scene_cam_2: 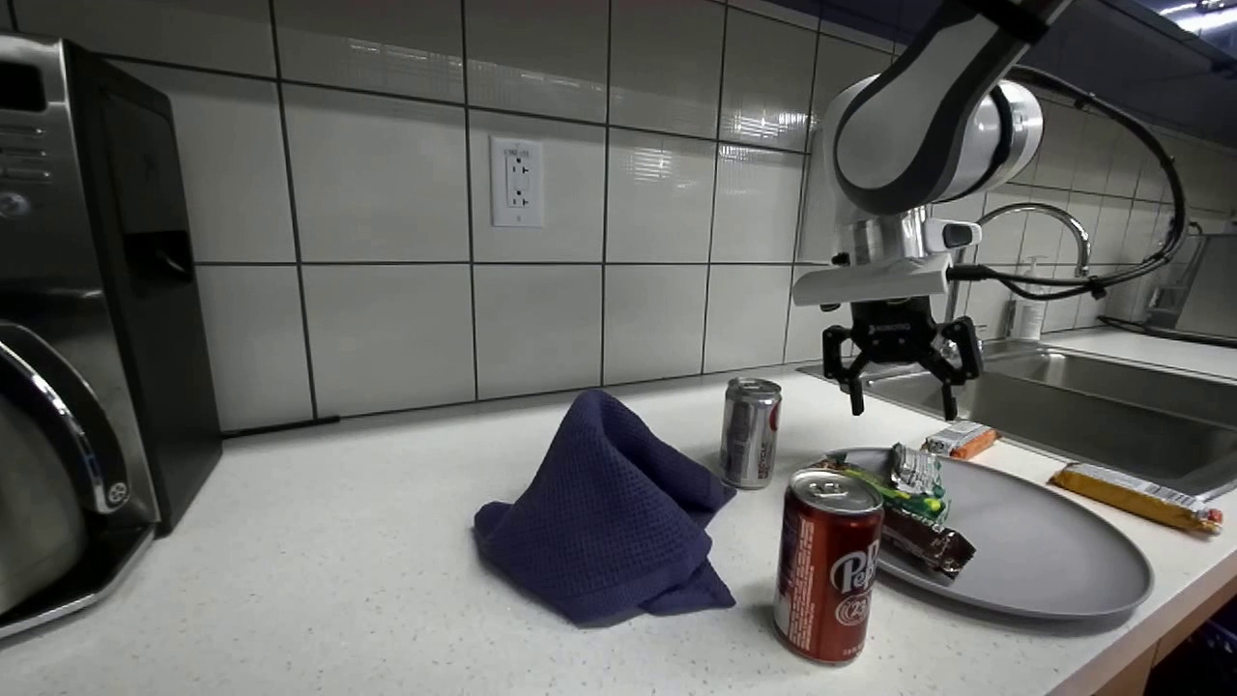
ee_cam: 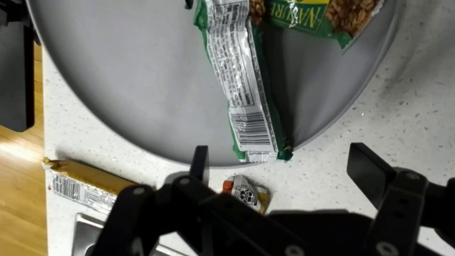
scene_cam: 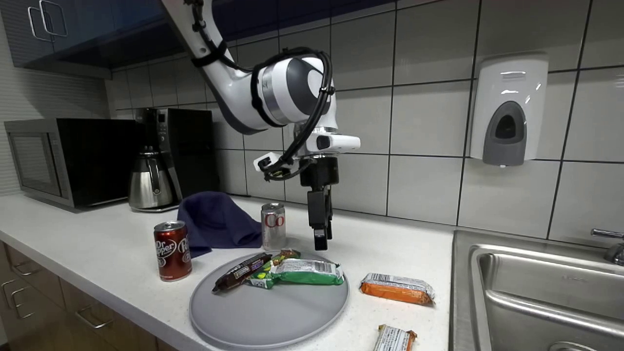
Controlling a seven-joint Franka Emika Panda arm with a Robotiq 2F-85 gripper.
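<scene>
Carafe (scene_cam: 151, 183), steel with a black handle, stands on the base of the coffee maker (scene_cam: 192, 151); its contents cannot be seen. To its right in an exterior view, a red Dr Pepper can (scene_cam: 173, 253) stands upright on the bench (scene_cam: 97, 248). A round gray plate (scene_cam: 273, 317) carries three wrapped bars: a brown bar (scene_cam: 243, 273) at left, a green-and-yellow bar (ee_cam: 309, 17) in the middle, and a silver-backed green bar (scene_cam: 309, 273) at right, barcode side up, its right end at the plate rim. A silver can (scene_cam: 274, 226) with red lettering stands upright behind the plate. The gripper (scene_cam_2: 904, 411) is positioned above the bench near this end of the rim, fingers spread apart with nothing between them. A steel sink (scene_cam: 575, 287) is set into the bench at far right.

The bench surface is white and speckled. Left to right: dark cabinets (scene_cam: 83, 29) hang above a microwave (scene_cam: 97, 161); a rumpled dark blue cloth (scene_cam: 214, 222) lies just beside the silver can; a yellow-wrapped bar (scene_cam_2: 1136, 496) and an orange-wrapped bar (scene_cam: 397, 288) lie between plate and sink. The wall (scene_cam: 429, 122) is tiled; a white dispenser (scene_cam: 509, 107) is mounted at right.
</scene>
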